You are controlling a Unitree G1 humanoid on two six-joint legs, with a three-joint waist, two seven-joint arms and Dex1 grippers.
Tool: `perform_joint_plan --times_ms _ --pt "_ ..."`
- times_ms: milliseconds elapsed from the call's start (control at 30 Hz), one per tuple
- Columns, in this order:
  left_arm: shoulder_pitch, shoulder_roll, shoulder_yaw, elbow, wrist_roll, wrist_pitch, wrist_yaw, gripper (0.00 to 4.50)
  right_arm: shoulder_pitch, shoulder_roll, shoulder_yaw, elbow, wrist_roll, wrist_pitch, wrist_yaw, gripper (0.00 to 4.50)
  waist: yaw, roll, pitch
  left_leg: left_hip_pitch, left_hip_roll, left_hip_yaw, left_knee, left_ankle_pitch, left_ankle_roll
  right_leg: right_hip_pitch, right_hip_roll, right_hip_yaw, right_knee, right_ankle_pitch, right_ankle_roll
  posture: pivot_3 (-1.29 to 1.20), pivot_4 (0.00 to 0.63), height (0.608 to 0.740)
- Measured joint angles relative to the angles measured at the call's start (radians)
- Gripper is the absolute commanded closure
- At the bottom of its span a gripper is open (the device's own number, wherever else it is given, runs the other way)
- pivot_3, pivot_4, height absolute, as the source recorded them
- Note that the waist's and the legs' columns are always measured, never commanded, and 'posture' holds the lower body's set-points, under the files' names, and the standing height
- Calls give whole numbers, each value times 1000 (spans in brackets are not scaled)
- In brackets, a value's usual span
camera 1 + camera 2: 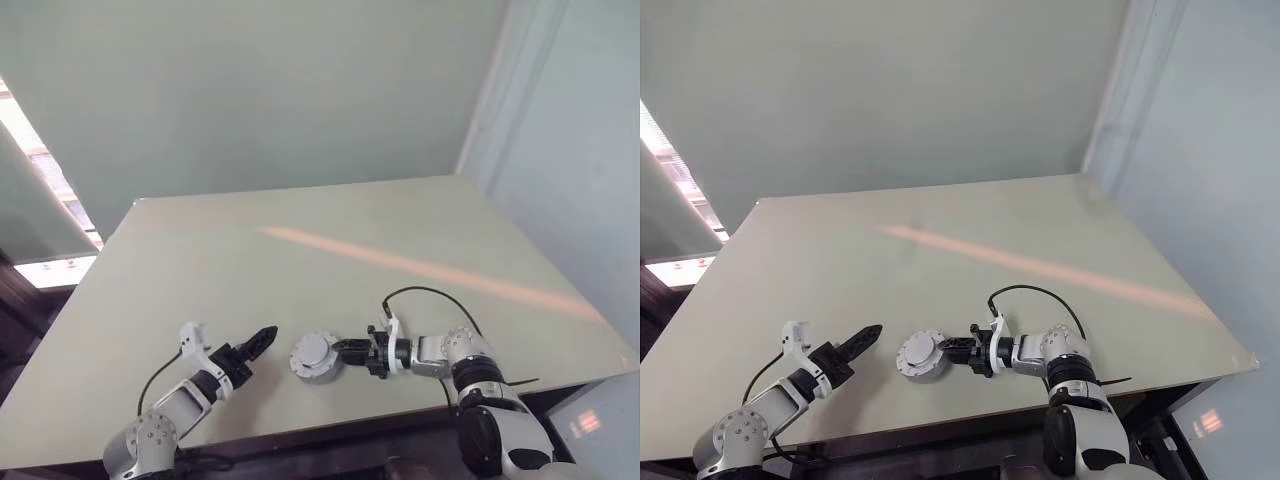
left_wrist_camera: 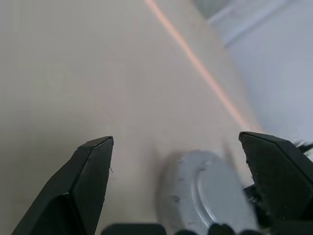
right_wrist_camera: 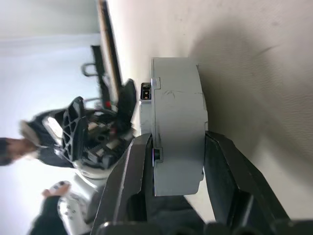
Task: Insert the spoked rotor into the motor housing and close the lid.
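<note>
The motor housing [image 1: 315, 355] is a thick grey round unit held up off the table near its front edge. A seam runs around its side [image 3: 176, 98], and its grey top with a raised round centre looks like the lid [image 2: 210, 191] closed on it. The spoked rotor is hidden. My right gripper [image 1: 346, 350] reaches in from the right and is shut on the housing's rim, one finger on each flat face. To the left my left gripper [image 1: 266, 337] stands open, a short gap from the housing, with nothing between its fingers [image 2: 93, 161].
The pale table [image 1: 300, 250] stretches far back to a wall, with its front edge close below both arms. A black cable [image 1: 430, 293] loops over the table by my right wrist. A person [image 3: 29, 142] shows blurred beyond the table's edge.
</note>
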Motion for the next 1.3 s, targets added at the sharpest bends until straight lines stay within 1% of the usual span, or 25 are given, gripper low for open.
perform_joint_plan --times_ms 200,367,567,767,1100,1233,1300 --pt "10 -39 55 -5 -110 12 80 0 2 54 -71 -53 76 7 -18 3305 1 -2 1 -1 0 0 0 0 0 -1 0 0 0 0 0 0 0 740" --pt "12 -70 96 -6 -219 19 125 0 0 90 -101 -125 131 34 -49 3305 1 -2 1 -1 0 0 0 0 0 -1 0 0 0 0 0 0 0 740" --pt "13 -115 96 -26 -338 25 167 0 -1 98 -100 -196 169 63 -91 3305 1 -2 1 -2 0 0 1 0 0 -1 0 1 0 0 0 0 0 740" --pt "13 -150 66 -42 -418 22 186 0 -1 99 -84 -234 189 71 -116 3305 1 -2 1 -1 0 1 1 0 0 -1 0 1 0 0 0 0 0 740" --pt "19 -181 -26 -36 -453 17 200 0 -1 99 -51 -242 197 78 -127 3305 1 -2 1 -2 -1 1 1 0 0 -1 0 1 0 0 0 0 0 740" --pt "17 -186 -36 -21 -463 10 201 0 -1 99 -40 -254 205 84 -128 3305 1 -2 1 -2 -1 1 1 0 0 -1 0 1 0 0 0 0 0 740" --pt "13 -185 -36 -13 -468 8 204 366 -1 99 -38 -257 207 87 -131 3305 1 -2 1 -2 -1 1 1 0 0 -1 0 1 0 0 0 0 0 740"
